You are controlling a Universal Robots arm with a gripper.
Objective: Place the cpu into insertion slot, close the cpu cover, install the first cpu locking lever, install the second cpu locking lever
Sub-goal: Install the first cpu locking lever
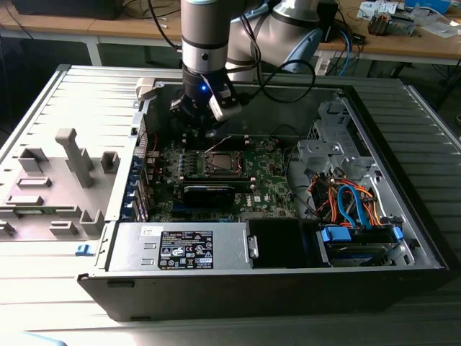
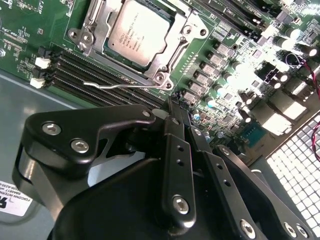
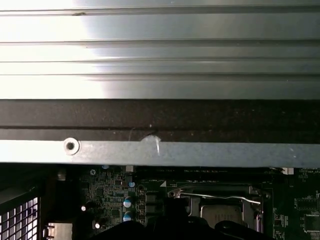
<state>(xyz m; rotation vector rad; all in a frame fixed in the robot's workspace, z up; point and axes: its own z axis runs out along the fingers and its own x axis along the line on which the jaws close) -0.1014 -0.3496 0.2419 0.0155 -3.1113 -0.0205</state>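
Your gripper (image 2: 175, 112): jaws together, empty, above the green circuit board (image 2: 30, 25). The cpu (image 2: 140, 35) sits in the insertion slot (image 2: 172, 55), cpu cover (image 2: 95, 22) down.

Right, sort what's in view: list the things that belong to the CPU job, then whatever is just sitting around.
Job:
- cpu, seated in the insertion slot
- cpu cover, closed over it
- locking lever, a thin wire alongside the socket
- gripper, fingers together, holding nothing

Lying about:
- power supply
- drive cables
- grey fixture blocks
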